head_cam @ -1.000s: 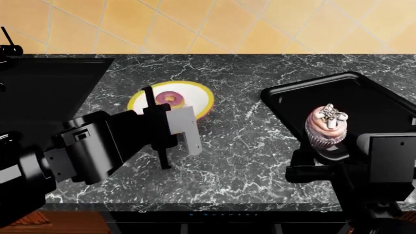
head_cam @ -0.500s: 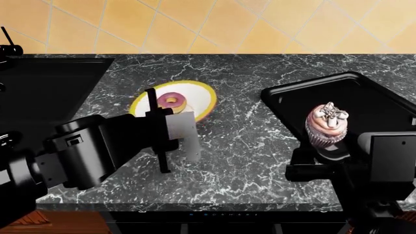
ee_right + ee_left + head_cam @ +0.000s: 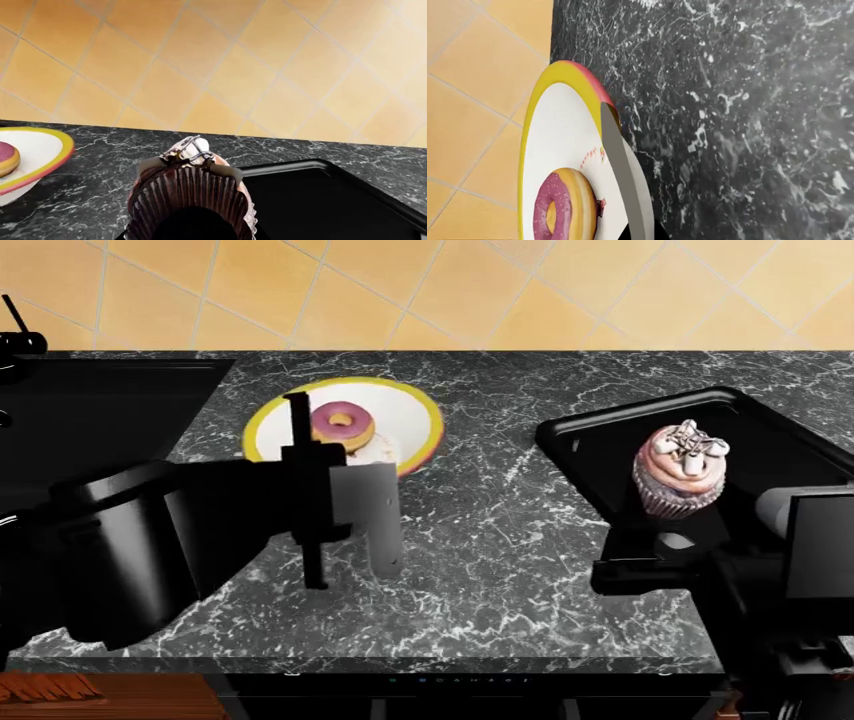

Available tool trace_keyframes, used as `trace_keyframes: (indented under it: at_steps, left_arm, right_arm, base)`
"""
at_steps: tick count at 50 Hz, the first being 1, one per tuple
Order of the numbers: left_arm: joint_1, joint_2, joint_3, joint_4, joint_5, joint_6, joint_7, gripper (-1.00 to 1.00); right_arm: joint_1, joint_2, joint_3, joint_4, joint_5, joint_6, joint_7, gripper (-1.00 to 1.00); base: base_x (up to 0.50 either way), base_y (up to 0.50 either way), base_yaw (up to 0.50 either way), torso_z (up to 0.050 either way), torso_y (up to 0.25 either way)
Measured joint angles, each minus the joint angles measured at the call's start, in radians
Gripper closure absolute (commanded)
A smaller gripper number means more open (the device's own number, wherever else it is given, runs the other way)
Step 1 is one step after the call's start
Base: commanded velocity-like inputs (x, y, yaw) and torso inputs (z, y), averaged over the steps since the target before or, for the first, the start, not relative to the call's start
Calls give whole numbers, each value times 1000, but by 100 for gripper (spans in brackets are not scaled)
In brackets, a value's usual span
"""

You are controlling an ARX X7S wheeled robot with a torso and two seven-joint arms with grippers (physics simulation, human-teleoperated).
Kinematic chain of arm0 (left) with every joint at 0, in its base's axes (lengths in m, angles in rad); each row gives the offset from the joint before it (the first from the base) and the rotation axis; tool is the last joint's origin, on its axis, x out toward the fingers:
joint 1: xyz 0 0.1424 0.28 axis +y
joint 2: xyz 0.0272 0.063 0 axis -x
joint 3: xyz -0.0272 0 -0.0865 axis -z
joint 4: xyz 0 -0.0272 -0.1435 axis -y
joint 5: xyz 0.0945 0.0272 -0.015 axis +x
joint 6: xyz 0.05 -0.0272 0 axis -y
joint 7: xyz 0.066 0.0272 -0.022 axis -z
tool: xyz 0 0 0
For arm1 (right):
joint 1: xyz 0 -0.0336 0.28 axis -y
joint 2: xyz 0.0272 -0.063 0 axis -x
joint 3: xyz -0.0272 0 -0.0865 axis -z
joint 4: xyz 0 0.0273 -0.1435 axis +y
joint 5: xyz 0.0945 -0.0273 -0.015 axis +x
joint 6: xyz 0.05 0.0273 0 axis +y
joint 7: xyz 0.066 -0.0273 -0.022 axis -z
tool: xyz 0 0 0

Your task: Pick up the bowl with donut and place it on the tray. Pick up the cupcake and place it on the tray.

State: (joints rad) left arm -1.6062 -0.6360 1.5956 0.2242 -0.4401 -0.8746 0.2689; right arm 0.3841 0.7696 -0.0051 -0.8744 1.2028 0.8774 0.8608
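The white bowl (image 3: 400, 425) with a yellow rim carries the pink-iced donut (image 3: 343, 426). It looks raised and tilted over the counter. My left gripper (image 3: 340, 465) is shut on its near rim. In the left wrist view a grey finger (image 3: 624, 190) lies across the bowl (image 3: 560, 120) beside the donut (image 3: 564, 205); the other finger is hidden. The pink-frosted cupcake (image 3: 683, 478) hangs just above the black tray (image 3: 587, 440), with my right gripper (image 3: 663, 545) shut on its wrapper. The right wrist view shows the cupcake (image 3: 190, 195) low in the middle, with the tray (image 3: 320, 200) behind it and the bowl (image 3: 40, 150) off to one side.
A black sink (image 3: 94, 410) is set into the marble counter (image 3: 507, 530) at the left. An orange tiled wall (image 3: 467, 290) closes off the back. The counter's front edge runs just below my arms.
The bowl with the donut has risen and shifted toward the wall in my left gripper. The cupcake has moved up slightly over the tray with my right gripper.
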Motion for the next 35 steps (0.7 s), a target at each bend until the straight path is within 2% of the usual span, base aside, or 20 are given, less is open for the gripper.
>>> trace_keyframes:
  at_steps: [15, 35]
  left_arm:
    - [-60, -30, -10, 127, -32, -89, 18, 100]
    - [-102, -43, -25, 186, -49, -123, 33, 100]
  right_arm:
    - [94, 15, -1, 32, 47, 16, 4, 100]
    - [184, 23, -9, 81, 62, 27, -1, 100]
  base:
    - [0, 0, 0, 0, 1]
    - [0, 0, 0, 1, 1]
